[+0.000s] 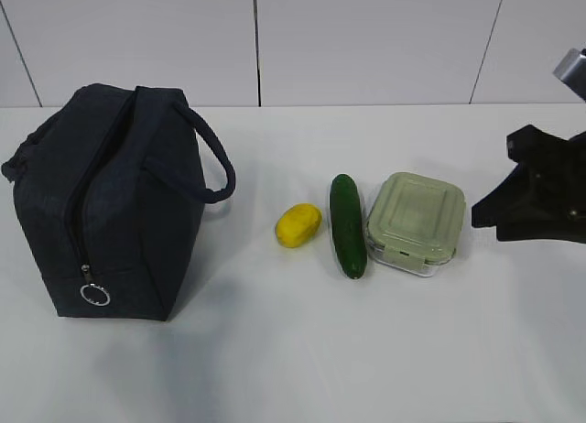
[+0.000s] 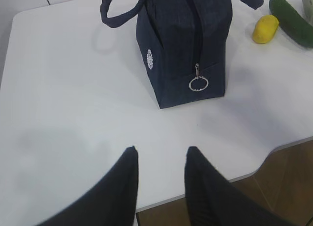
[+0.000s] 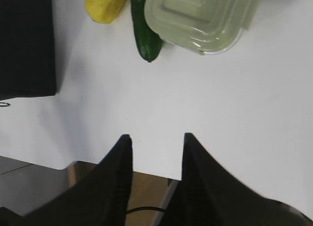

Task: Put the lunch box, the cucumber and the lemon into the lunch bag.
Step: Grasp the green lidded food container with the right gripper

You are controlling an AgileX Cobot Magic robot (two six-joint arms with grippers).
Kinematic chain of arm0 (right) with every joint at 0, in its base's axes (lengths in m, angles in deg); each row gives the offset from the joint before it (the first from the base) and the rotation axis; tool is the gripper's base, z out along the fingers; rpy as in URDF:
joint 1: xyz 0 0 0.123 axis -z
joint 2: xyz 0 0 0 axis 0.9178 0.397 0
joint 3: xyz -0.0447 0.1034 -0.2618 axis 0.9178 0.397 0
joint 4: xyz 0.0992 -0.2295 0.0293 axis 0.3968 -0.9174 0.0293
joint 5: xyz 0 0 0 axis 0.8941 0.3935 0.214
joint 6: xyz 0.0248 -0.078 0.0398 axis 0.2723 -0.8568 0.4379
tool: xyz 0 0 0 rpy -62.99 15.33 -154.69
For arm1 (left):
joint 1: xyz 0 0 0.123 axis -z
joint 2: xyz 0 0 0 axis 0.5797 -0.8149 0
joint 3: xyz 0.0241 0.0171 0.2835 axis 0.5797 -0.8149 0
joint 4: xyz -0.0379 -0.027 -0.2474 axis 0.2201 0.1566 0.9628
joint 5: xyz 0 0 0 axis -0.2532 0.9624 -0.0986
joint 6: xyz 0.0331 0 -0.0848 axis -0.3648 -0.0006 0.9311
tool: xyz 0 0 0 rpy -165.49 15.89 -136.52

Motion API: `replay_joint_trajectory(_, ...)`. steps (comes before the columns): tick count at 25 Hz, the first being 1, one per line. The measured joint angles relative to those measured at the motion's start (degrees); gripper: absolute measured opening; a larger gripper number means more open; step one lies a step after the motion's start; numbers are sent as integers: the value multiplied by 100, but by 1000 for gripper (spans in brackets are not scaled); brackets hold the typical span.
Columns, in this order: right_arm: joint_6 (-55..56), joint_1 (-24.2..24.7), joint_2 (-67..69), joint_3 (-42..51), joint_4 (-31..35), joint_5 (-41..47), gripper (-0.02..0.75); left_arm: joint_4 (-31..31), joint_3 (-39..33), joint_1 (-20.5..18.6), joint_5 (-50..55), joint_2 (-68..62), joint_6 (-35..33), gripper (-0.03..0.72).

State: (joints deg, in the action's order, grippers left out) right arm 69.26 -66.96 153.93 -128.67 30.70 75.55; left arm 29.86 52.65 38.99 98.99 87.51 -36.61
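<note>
Lunch box point(image 1: 417, 222) sits on the white counter point(image 1: 293, 350) with its pale green clip lid on, and the right pincer point(image 3: 152, 140) hangs off to its right in the exterior view, apart from it and touching nothing. From the right wrist view the box lies ahead of the pincer and slightly to the right, near the top of the frame, with bare counter between them. The cucumber point(image 1: 347, 224) lies just beside the box on its left, running front to back, and the lemon point(image 1: 298, 225) rests a little further left, near the cucumber but not touching it. Both of the right pincer's dark fingers point(image 3: 117, 157) stand spread with a clear gap, holding nothing, poised over the counter's near edge.

The lunch bag point(image 1: 110, 203) stands upright well to the left of the lemon, its zipper closed down the near face and the metal ring pull point(image 1: 94, 295) hanging near the bottom. One loop handle point(image 1: 212, 162) arches out toward the lemon.

The left pincer point(image 2: 161, 155) is also parted and empty, hovering above the counter's front edge. The bag stands ahead of it, well apart, ring pull facing the camera and a small white round logo point(image 2: 149, 59) on the side panel. This arm does not show in the exterior view.
</note>
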Motion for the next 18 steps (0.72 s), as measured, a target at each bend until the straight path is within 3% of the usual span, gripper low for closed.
replay_joint_trajectory(8, -1871, 597, 578, -37, 2255, 529, 253, 0, 0, 0, 0, 0, 0, 236)
replay_joint_trajectory(18, -3135, 1300, 1128, -37, 2932, 1522, 253, 0, 0, 0, 0, 0, 0, 237)
